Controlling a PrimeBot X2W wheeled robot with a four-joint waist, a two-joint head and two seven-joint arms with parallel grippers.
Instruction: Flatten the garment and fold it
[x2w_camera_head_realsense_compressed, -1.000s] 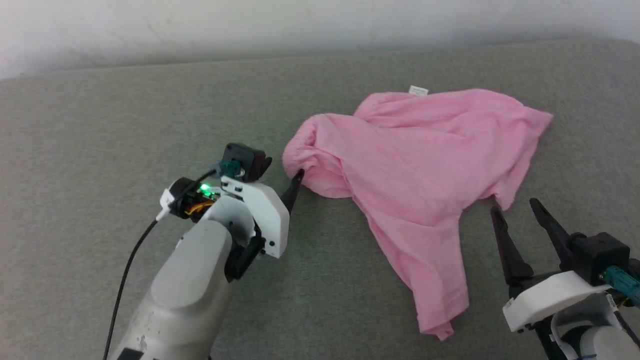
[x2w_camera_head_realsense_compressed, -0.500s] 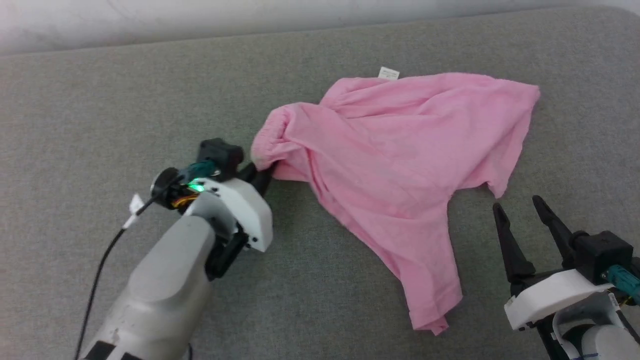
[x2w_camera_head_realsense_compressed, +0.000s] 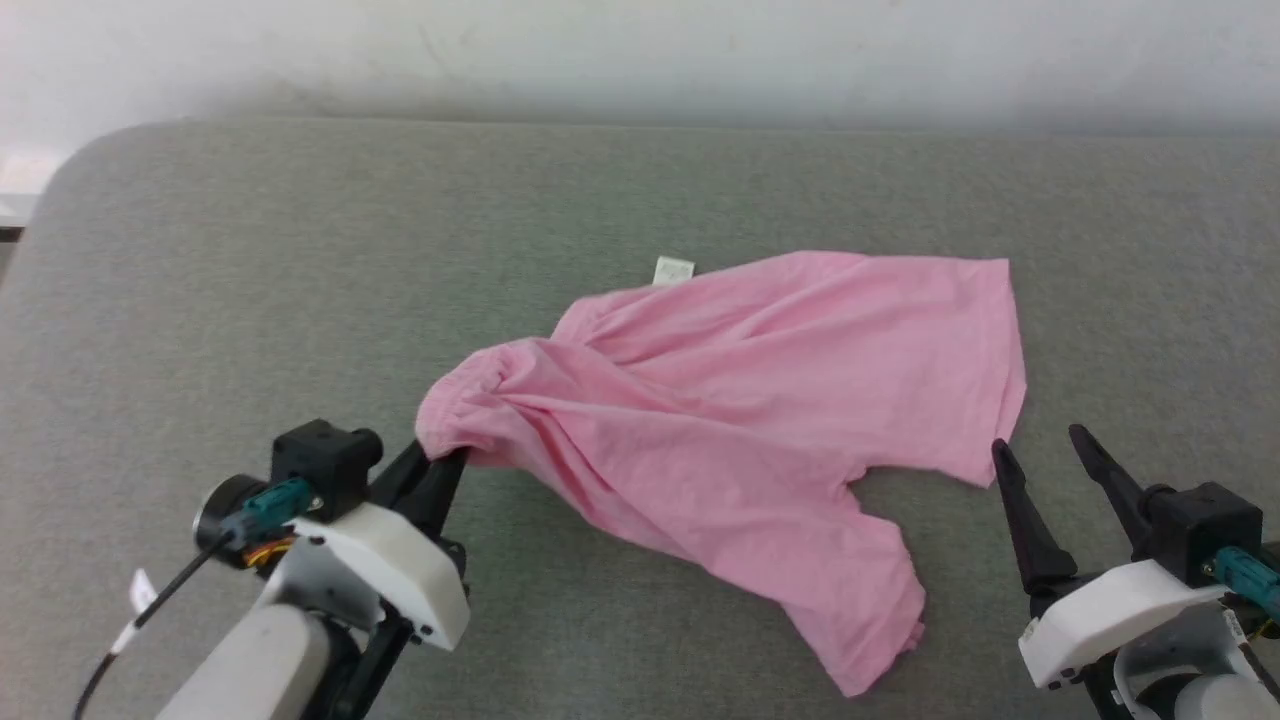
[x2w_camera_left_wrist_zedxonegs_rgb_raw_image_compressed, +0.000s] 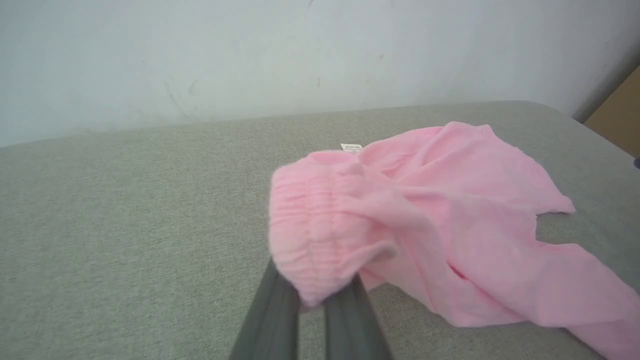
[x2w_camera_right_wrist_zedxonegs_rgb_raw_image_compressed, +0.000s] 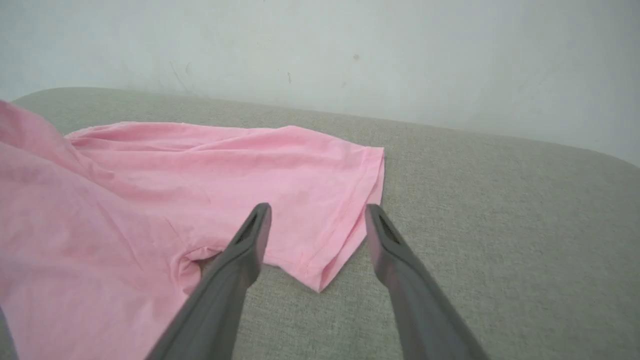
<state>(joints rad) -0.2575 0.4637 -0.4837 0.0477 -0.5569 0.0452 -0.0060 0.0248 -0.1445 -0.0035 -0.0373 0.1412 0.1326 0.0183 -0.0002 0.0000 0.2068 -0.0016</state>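
Observation:
The garment (x2w_camera_head_realsense_compressed: 760, 400) is a light pink thin cloth lying rumpled across the grey padded surface (x2w_camera_head_realsense_compressed: 300, 260), with a small white label (x2w_camera_head_realsense_compressed: 673, 270) at its far edge. My left gripper (x2w_camera_head_realsense_compressed: 447, 462) is shut on the gathered elastic waistband (x2w_camera_left_wrist_zedxonegs_rgb_raw_image_compressed: 312, 240) at the garment's left end, which is lifted a little off the surface. The cloth hides the left fingertips. My right gripper (x2w_camera_head_realsense_compressed: 1040, 450) stands open just off the garment's lower right corner (x2w_camera_right_wrist_zedxonegs_rgb_raw_image_compressed: 320, 280), its fingers (x2w_camera_right_wrist_zedxonegs_rgb_raw_image_compressed: 250, 240) above the surface with nothing between them.
A pale wall (x2w_camera_head_realsense_compressed: 640, 50) runs behind the grey surface. The surface's rounded left corner (x2w_camera_head_realsense_compressed: 70, 170) shows at the far left. A tan object (x2w_camera_left_wrist_zedxonegs_rgb_raw_image_compressed: 617, 117) stands beyond the surface's right side in the left wrist view.
My left gripper closed on the waistband and has pulled it left and toward me, stretching the cloth out. The camera has also shifted. The right gripper stayed open in place.

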